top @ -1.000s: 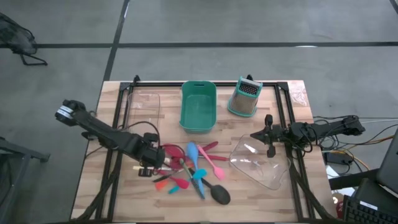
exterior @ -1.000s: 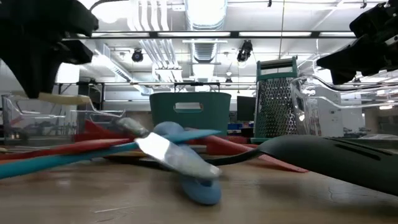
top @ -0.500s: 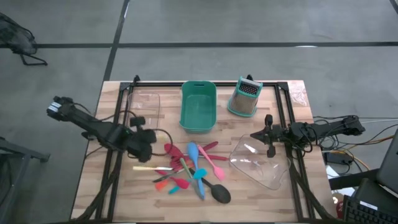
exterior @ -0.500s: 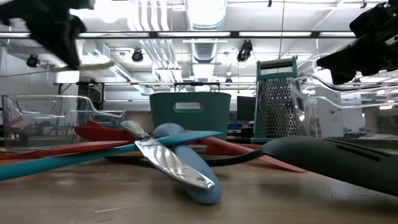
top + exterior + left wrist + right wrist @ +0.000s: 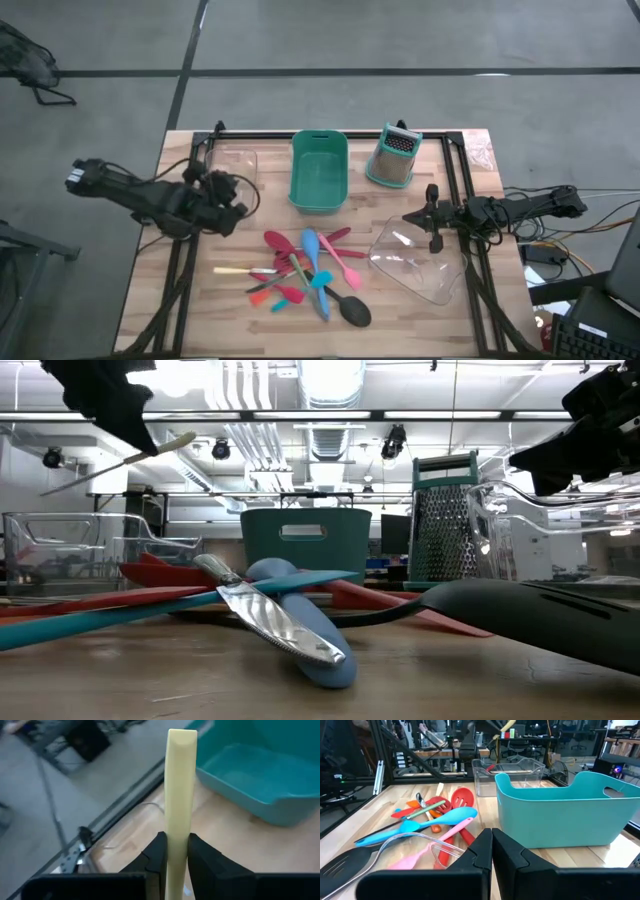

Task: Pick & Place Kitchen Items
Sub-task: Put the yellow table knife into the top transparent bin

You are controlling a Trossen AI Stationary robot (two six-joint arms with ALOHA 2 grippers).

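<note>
My left gripper (image 5: 222, 190) is shut on a thin tool with a cream handle (image 5: 165, 445), held high above the table's left part, near a clear box (image 5: 232, 165) at the far left. The other utensils, red, pink, blue and a black-headed spoon (image 5: 355, 312), lie in a heap (image 5: 305, 270) on the table's near middle. My right gripper (image 5: 432, 228) is shut on nothing, above a tilted clear container (image 5: 415, 262) on the right. My left gripper pinches the cream handle (image 5: 177, 827) between its two fingers, partway along it. The handle's free end (image 5: 182, 735) sticks out past the fingertips. The tool is lifted clear and slants, with its thin grey end (image 5: 60, 485) lower. My right gripper is shut and empty, above the clear container. The container (image 5: 505, 510) rests tilted on the table below the gripper.
A teal bin (image 5: 320, 172) stands at the far middle, and a teal-framed box grater (image 5: 393, 157) stands to its right. Black frame rails (image 5: 190, 250) run along both sides of the table.
My left gripper has risen from the heap and gone toward the table's far edge, to beside the clear box, carrying the cream-handled tool. The tool was level and now slants. The right arm has kept still.
</note>
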